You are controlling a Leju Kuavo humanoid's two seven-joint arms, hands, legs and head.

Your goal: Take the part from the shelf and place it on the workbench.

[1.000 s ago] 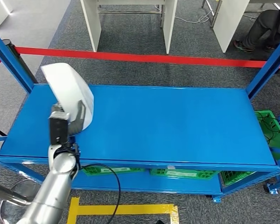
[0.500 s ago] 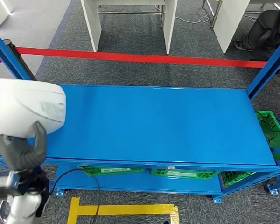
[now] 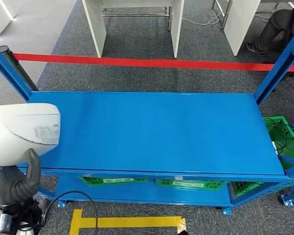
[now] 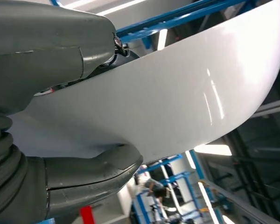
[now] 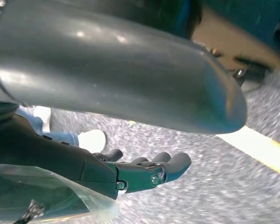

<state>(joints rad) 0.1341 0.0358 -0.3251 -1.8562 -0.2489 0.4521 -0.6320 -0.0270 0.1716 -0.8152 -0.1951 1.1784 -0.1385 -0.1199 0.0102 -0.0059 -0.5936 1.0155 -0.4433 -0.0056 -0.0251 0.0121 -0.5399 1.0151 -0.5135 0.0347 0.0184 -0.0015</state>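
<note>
My left hand (image 3: 14,181) grips a large white curved part (image 3: 21,129) at the left edge of the head view, lifted off the blue shelf (image 3: 157,132) and hanging past its front left corner. In the left wrist view the same white part (image 4: 173,98) sits clamped between the grey thumb (image 4: 93,170) and the fingers (image 4: 54,51) of the left hand (image 4: 61,121). My right hand (image 5: 145,172) hangs over the grey carpet with its dark fingers stretched out and nothing in them.
The blue shelf top is bare, with blue uprights (image 3: 10,68) at its ends. Green crates (image 3: 189,183) sit on the lower level. A red barrier tape (image 3: 157,62) runs behind the shelf, white table legs (image 3: 95,24) beyond it. Yellow floor tape (image 3: 127,223) lies in front.
My left hand has carried the white part off the shelf's left end, toward me and leftward. The part has tipped from standing on edge to lying flatter. The camera shifted slightly.
</note>
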